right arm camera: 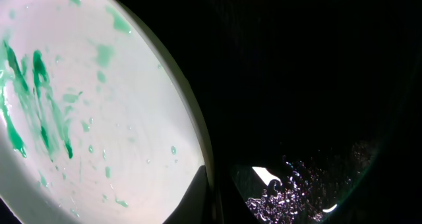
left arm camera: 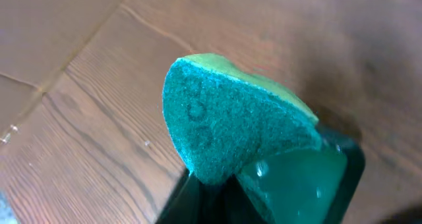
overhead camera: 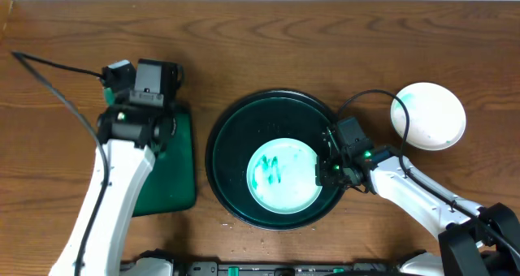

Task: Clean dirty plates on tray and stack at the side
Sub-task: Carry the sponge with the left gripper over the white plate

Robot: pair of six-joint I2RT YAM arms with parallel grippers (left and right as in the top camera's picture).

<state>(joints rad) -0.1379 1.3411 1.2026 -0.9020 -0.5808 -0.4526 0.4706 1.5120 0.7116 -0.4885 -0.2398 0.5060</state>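
A white plate [overhead camera: 283, 175] with teal scribbles lies in the big round black tray [overhead camera: 219, 130]. My right gripper [overhead camera: 325, 169] is shut on that plate's right rim. The right wrist view shows the smeared plate [right arm camera: 99, 118], a dark finger [right arm camera: 194, 197] over its edge, and the wet black tray [right arm camera: 316, 85] beside it. A second white plate [overhead camera: 428, 115], upside down with a faint green mark on its left edge, rests on the table at the far right. My left gripper [overhead camera: 154, 73] hovers at the far end of the green rectangular tray, shut on a green sponge [left arm camera: 231, 125].
The small rectangular green tray [overhead camera: 171, 166] lies left of the black tray, and its corner [left arm camera: 310, 184] shows under the sponge. My left arm's black cable [overhead camera: 57, 65] loops over the table's left side. Bare wood surrounds both trays.
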